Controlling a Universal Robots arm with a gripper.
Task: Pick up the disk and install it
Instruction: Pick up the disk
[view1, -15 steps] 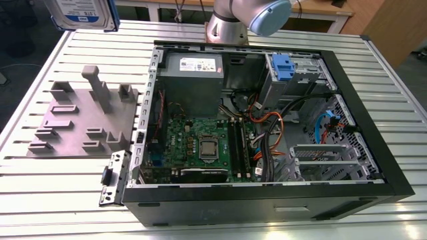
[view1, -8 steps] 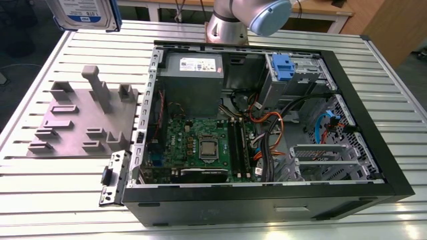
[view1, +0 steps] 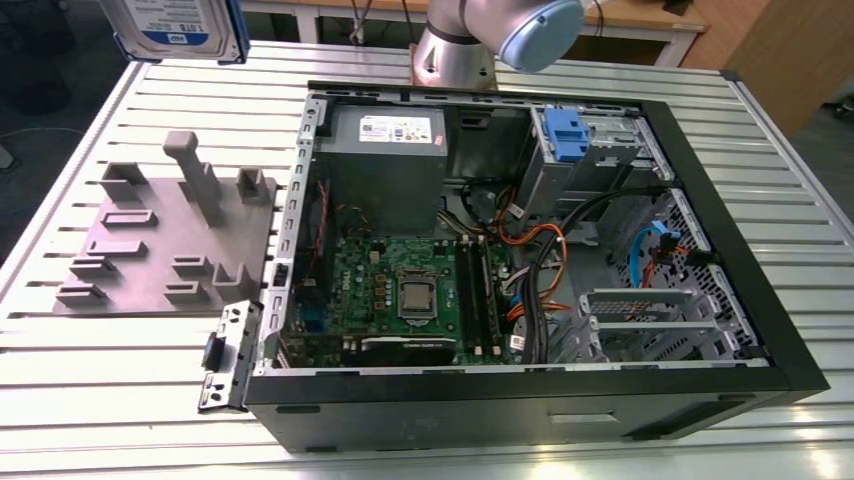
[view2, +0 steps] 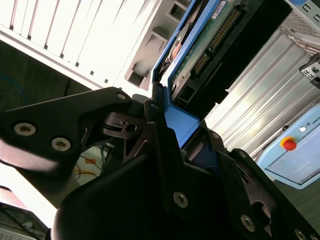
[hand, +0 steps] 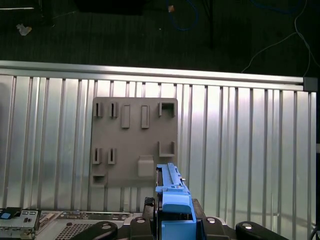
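Currently the disk (view1: 171, 25) is held off the table (view1: 107, 400), seen at the far edge on the exterior view's left, label side to the camera. It is clamped by its blue carrier (hand: 172, 202) between the jaws of the gripper (view2: 180, 127), which are closed narrowly on that frame. The green circuit-board side of the disk (view2: 200, 45) is shown in the second wrist view. Below it, on the slatted table, the grey fixture plate (hand: 135, 140) is seen, with slots and upright posts. To the right of the plate (view1: 167, 240) the open computer case (view1: 534, 230) is laid on its side, motherboard (view1: 400, 285) exposed. A blue clip (view1: 567, 135) is seated at the case's far right.
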